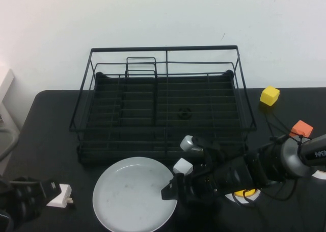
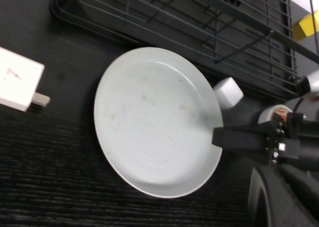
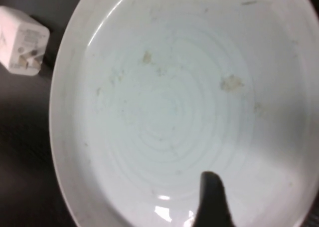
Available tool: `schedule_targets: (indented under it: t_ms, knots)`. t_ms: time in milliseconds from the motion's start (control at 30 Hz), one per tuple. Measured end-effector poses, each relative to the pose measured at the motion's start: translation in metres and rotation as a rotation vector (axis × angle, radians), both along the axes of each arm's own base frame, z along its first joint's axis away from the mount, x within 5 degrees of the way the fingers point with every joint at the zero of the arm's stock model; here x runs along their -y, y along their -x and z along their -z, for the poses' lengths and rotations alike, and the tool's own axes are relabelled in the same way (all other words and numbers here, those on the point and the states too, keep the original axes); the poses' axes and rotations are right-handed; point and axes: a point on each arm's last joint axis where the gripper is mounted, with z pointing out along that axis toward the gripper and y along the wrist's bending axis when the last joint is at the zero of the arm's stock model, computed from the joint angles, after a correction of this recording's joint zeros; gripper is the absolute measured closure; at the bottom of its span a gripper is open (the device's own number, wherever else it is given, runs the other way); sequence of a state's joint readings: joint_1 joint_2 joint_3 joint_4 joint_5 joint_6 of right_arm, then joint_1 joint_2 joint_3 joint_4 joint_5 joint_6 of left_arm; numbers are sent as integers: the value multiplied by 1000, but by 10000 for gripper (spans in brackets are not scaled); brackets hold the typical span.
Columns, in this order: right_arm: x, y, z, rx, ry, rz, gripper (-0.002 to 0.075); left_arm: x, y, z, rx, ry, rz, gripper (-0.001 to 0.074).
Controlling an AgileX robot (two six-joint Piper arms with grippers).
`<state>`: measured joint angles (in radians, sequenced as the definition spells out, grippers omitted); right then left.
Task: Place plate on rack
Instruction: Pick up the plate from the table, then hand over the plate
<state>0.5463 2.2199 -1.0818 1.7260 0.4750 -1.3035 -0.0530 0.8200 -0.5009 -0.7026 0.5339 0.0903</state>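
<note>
The plate (image 1: 132,191) is a large pale grey-white disc lying flat on the black table in front of the rack (image 1: 165,49), a black wire dish rack that stands empty. My right gripper (image 1: 170,188) reaches in from the right and sits at the plate's right rim. In the right wrist view one dark finger (image 3: 212,202) lies over the plate's (image 3: 164,102) inner face; the other is hidden under the rim. The left wrist view shows the plate (image 2: 154,122), the rack (image 2: 199,17) and my right gripper (image 2: 217,137). My left gripper (image 1: 30,199) is parked at the front left.
A white charger plug (image 1: 61,196) lies just left of the plate. A white cube (image 1: 183,166) and a tape roll (image 1: 191,143) sit by the right arm. A yellow cube (image 1: 269,95) and an orange cube (image 1: 301,128) lie right of the rack.
</note>
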Motion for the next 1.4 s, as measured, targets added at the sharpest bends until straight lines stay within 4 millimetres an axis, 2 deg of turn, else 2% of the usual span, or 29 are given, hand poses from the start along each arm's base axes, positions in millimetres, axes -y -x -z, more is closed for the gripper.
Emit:
schedule_targets:
  t_ms: [133, 367, 433, 567, 767, 833, 933, 1133, 1333, 1400]
  knots:
    - [2, -2, 1, 8, 22, 18, 330, 2, 1, 0, -3, 13, 13, 738]
    - [5, -4, 3, 22, 63, 45, 624, 3, 2, 0, -10, 17, 38, 738]
    - [5, -4, 4, 27, 66, 41, 682, 4, 2, 0, -9, 16, 42, 738]
    - [5, -3, 4, 34, 71, 16, 713, 4, 3, 1, -16, 10, 59, 738]
    - [0, 4, 1, 19, 24, -82, 715, 6, 5, -2, 7, 22, 83, 738]
    - [-2, 6, -6, 25, -2, -114, 715, 8, 6, -6, 47, 29, 109, 738]
    - [-7, 9, -32, 76, -30, -168, 714, 11, 12, -15, 128, 51, 146, 738]
    - [-12, 23, -102, 235, -65, -305, 714, 18, 30, -37, 271, 180, 178, 738]
    - [-2, 38, -167, 409, -73, -374, 714, 20, 47, -54, 325, 365, 142, 728]
    - [1, 43, -179, 439, -61, -392, 715, 20, 50, -56, 319, 396, 134, 681]
